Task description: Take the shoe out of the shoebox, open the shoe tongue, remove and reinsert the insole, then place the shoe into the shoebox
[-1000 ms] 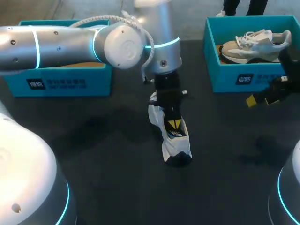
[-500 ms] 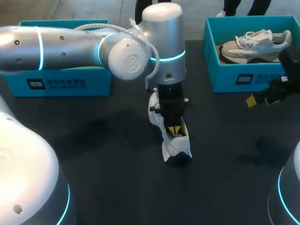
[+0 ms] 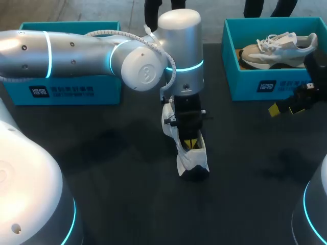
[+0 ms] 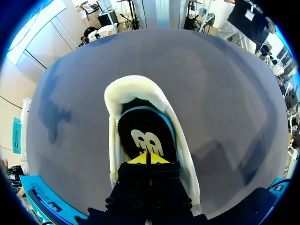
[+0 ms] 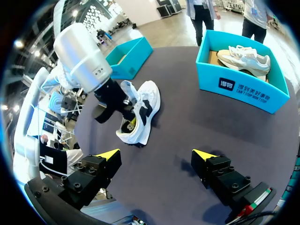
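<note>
**Poking down into the shoe: left gripper pinched shut, right one wide open**

So the left gripper (image 4: 147,158) comes in from the left side, points straight down, and sits right in the mouth of the white shoe (image 3: 189,153). Its two yellow tips are pressed together with no visible gap. They sit just over the dark insole (image 4: 145,136), near its pale logo. Whether the tips actually have a bit of the insole pinched between them can't be made out.

The shoe itself stands on the dark table (image 3: 102,168), roughly in the middle, between the two teal boxes and not inside either one. The left shoebox (image 3: 66,92) is back behind the left arm.

The right gripper (image 5: 156,154) hangs above the table over on the right with fingers spread wide, holding nothing. It's just in front of the right shoebox (image 3: 265,87), which has a second shoe (image 3: 278,46) lying in it.
</note>
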Action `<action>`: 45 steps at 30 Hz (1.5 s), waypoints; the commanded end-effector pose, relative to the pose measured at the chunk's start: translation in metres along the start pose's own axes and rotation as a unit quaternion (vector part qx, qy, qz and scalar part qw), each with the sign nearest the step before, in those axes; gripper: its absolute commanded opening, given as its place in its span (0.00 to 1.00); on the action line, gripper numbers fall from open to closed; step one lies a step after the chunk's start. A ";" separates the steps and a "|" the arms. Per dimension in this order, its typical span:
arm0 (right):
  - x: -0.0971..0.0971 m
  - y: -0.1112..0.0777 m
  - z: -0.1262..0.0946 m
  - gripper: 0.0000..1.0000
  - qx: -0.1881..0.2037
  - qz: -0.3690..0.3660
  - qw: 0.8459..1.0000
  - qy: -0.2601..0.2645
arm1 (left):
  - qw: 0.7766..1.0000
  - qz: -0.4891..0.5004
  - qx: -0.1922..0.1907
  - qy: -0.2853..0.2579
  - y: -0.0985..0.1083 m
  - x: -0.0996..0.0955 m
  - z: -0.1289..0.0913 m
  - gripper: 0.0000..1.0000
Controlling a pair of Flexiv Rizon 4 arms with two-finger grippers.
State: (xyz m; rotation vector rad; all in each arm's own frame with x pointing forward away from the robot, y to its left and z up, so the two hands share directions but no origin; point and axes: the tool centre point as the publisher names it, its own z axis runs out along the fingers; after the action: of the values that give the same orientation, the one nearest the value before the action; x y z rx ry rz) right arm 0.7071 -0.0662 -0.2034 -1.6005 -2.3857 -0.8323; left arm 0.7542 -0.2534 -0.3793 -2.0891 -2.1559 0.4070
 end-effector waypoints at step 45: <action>0.001 -0.001 0.001 1.00 0.000 0.001 1.000 -0.002 | 0.999 0.023 0.031 0.007 -0.024 -0.003 0.036 0.00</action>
State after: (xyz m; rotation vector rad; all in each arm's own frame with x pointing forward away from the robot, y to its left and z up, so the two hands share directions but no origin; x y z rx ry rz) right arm 0.7073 -0.0659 -0.2035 -1.6017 -2.3861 -0.8311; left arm 0.7203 -0.2538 -0.3999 -2.1058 -2.0700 0.4678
